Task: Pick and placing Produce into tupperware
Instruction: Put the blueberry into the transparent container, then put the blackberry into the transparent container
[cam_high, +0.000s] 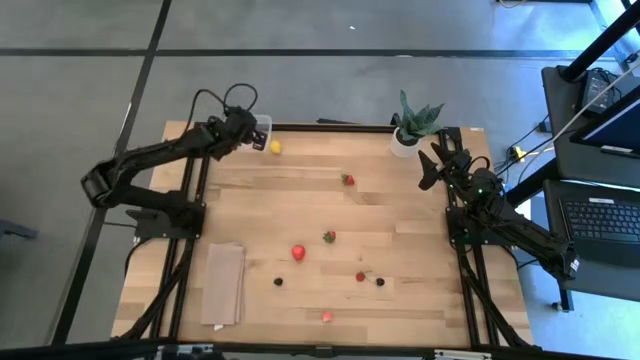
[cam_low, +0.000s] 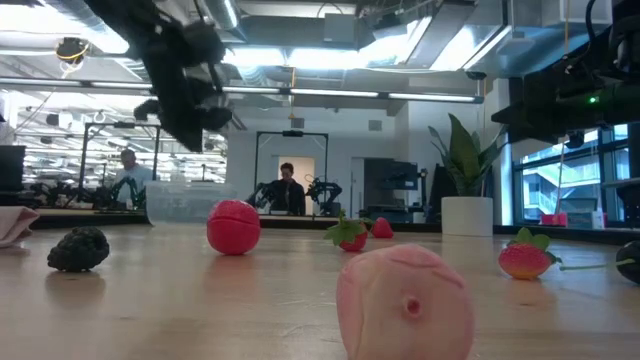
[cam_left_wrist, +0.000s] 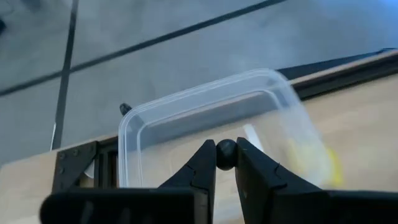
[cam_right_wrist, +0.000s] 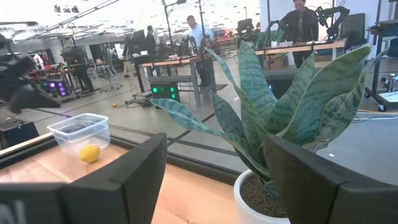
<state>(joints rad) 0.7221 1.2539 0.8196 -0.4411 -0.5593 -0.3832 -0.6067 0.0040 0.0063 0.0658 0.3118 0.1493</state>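
Note:
The clear tupperware stands at the table's far left corner. A yellow piece lies on the table just beside it. My left gripper hovers over the tupperware's rim, shut on a small dark berry. Red strawberry-like pieces, two dark berries and a pink piece lie scattered on the wood. My right gripper is open and empty at the far right, beside the potted plant. My left gripper pinches the dark berry between its two fingertips, only at their free ends. The berry is lifted clear of the table, above the tupperware's near side.
A flat tan cloth lies at the near left. The spiky plant in its white pot stands right in front of my right gripper's open fingers. The middle of the table holds the loose produce. People stand in the room beyond.

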